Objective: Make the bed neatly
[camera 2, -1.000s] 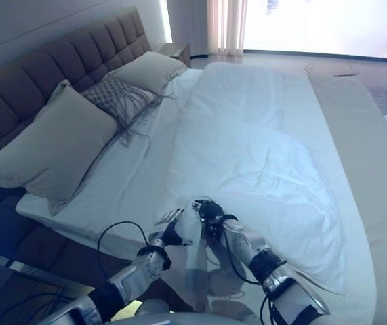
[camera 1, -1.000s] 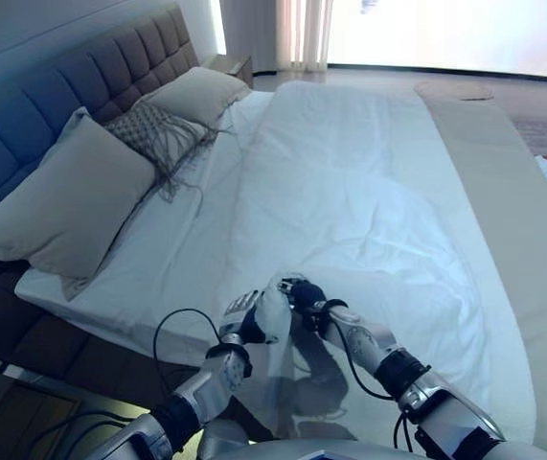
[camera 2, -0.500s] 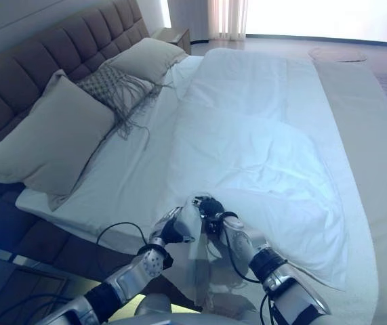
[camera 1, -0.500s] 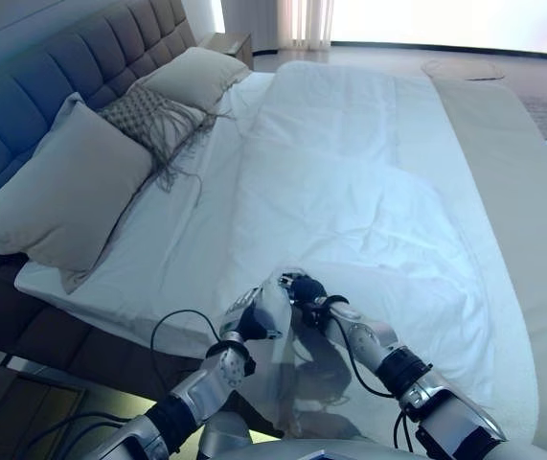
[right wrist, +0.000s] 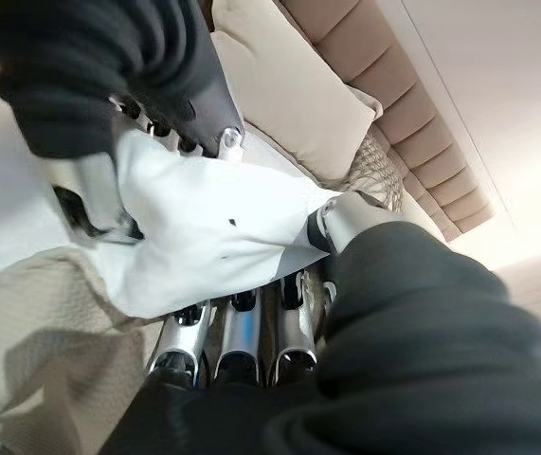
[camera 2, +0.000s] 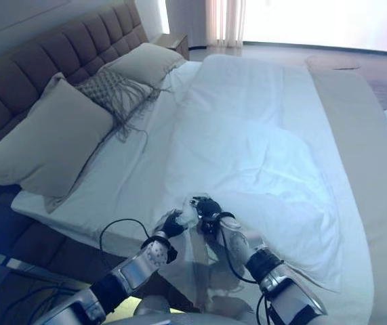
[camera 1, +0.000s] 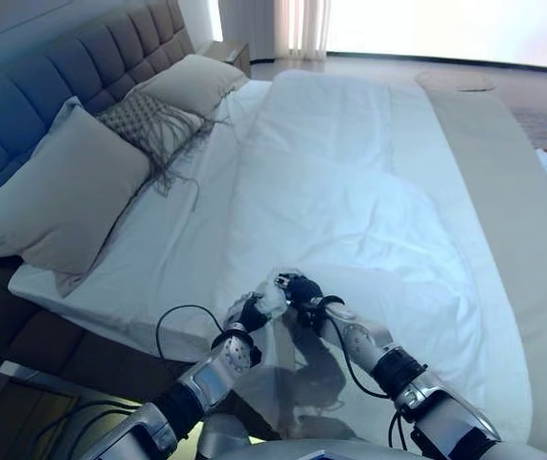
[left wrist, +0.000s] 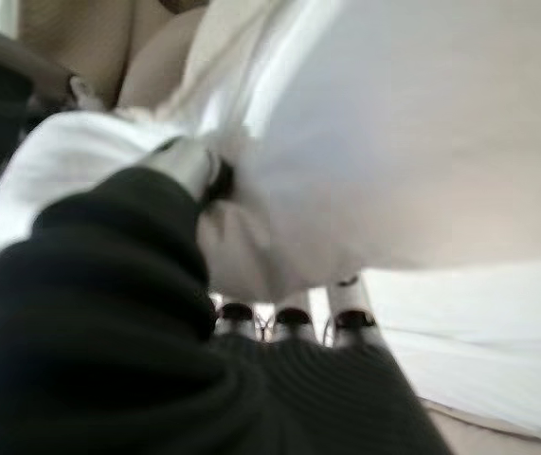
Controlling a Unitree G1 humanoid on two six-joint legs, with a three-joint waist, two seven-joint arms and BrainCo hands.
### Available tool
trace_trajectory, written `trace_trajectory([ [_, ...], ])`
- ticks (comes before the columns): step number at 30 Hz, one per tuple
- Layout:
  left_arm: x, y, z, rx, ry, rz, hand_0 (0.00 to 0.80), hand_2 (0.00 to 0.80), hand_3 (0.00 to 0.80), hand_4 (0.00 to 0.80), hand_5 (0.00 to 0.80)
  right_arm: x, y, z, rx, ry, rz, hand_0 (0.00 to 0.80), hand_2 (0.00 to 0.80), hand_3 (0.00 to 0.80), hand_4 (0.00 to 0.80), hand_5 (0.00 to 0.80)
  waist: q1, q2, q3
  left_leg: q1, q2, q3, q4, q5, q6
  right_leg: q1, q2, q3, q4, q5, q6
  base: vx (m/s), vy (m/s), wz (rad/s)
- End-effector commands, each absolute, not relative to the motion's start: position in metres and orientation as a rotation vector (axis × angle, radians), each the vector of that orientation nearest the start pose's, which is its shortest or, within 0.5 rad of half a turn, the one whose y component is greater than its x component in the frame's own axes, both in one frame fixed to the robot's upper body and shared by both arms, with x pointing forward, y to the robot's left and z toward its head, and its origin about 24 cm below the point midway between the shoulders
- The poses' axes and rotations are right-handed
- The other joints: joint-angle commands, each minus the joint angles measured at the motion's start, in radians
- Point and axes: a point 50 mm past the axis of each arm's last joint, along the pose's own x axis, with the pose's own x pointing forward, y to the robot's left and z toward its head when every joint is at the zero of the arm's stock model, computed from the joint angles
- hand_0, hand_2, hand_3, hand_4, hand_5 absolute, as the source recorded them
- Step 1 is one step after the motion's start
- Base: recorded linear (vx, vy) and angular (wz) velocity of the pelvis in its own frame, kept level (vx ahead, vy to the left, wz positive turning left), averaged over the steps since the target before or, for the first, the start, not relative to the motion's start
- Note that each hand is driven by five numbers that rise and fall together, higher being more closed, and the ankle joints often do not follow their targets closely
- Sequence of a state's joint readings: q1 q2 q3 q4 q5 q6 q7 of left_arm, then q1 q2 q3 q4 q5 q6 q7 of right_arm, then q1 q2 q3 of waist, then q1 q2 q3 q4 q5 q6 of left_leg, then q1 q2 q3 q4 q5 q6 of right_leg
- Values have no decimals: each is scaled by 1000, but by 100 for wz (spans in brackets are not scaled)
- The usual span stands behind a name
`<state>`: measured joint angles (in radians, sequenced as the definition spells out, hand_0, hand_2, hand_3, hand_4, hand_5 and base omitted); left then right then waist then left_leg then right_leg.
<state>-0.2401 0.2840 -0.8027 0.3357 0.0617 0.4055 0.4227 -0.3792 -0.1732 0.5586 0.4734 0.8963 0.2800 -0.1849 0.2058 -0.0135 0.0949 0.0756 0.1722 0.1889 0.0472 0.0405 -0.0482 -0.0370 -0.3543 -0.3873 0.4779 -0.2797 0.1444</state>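
At near bed edge: corner of rumpled white duvet [camera 1: 369,220] pinched between left hand [camera 1: 251,311] and right hand [camera 1: 301,290], fingers of both curled round cloth, hands almost touching. Held bunched and slightly raised, probably for a firm purchase before pulling flat. Remainder of duvet spread along mattress, creased at centre. Beige square pillow [camera 1: 62,196] and fringed grey cushion [camera 1: 144,125] propped against tufted headboard [camera 1: 53,81], clear of the work.
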Motion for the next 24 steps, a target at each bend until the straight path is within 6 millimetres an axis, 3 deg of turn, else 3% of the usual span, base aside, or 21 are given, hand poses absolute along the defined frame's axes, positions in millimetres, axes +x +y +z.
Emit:
trace_trajectory([
  [1, 268, 68, -6, 804, 208, -245, 800, 800, 800, 800, 800, 302, -1, 57, 494, 452, 524, 800, 800, 800, 800, 800, 16, -60, -13, 16, 61, -49, 20, -26, -73, 131, -68, -45, -416, 424, 117, 0, 0, 0],
  [7, 269, 68, -4, 805, 190, -233, 800, 800, 800, 800, 800, 295, 0, 45, 492, 501, 508, 800, 800, 800, 800, 800, 16, -58, -20, 17, 56, -50, 22, -28, -71, 134, -73, -44, -415, 424, 117, 0, 0, 0],
  [8, 270, 70, -4, 806, 188, -213, 800, 800, 800, 800, 800, 294, -2, 42, 478, 519, 502, 533, 533, 533, 533, 533, 14, -57, -21, 18, 55, -50, 22, -29, -71, 133, -74, -42, -413, 424, 116, 0, 0, 0],
  [9, 270, 73, -4, 811, 191, -194, 800, 800, 800, 800, 800, 292, -3, 38, 468, 536, 498, 0, 0, 0, 0, 0, 14, -58, -21, 20, 54, -51, 23, -31, -69, 133, -74, -40, -412, 422, 115, 0, 0, 0],
  [16, 276, 105, -4, 795, 206, -33, 800, 800, 800, 800, 800, 277, -11, 24, 529, 587, 513, 0, 0, 0, 0, 0, 8, -55, -19, 21, 50, -51, 30, -32, -68, 131, -73, -28, -404, 421, 110, 0, 0, 0],
  [24, 260, 178, -25, 768, 299, 212, 800, 800, 800, 800, 800, 255, -47, 14, 722, 588, 479, 0, 0, 0, 0, 0, -8, -49, -20, 28, 48, -44, 33, -27, -65, 127, -65, 1, -395, 416, 103, 0, 0, 0],
])
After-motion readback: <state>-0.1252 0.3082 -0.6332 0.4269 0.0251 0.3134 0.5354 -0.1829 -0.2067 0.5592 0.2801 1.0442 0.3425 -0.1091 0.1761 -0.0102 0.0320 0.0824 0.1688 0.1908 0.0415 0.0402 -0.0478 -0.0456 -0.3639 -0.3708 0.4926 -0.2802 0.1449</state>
